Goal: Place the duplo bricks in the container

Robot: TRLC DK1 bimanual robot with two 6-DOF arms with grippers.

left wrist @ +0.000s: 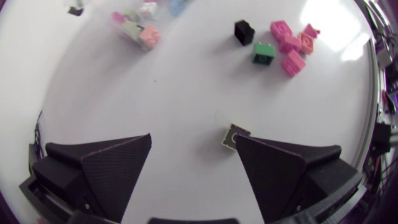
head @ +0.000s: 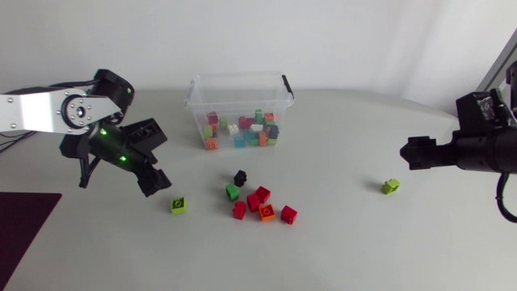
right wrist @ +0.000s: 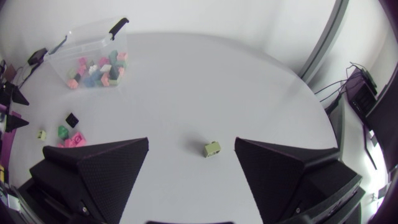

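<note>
White worktop (head: 339,242) carries all the bricks. Toward its left edge the left fingers (head: 155,179) stand spread wide and grip nothing. A lime brick (head: 178,204) lies studs-down right at the tip of one finger, while the other finger is well apart from it. Near the far edge, left of the middle, stands the clear plastic container (head: 242,78), lid off, with a heap of mixed bricks (head: 242,131) of many colours on its floor. Between the container and the near edge lies a loose cluster. A black brick (head: 240,177) is nearest the container, with a green brick (head: 233,191) just beside it. Next come four red bricks (head: 262,194) and an orange brick (head: 266,212), close together. Further right, well apart from the cluster, a yellow-green brick (head: 391,187) lies alone. Toward the right edge the right fingers (head: 410,153) are also parted and hold nothing. In the right wrist view that brick lies ahead of the gap between them, touched by neither.
</note>
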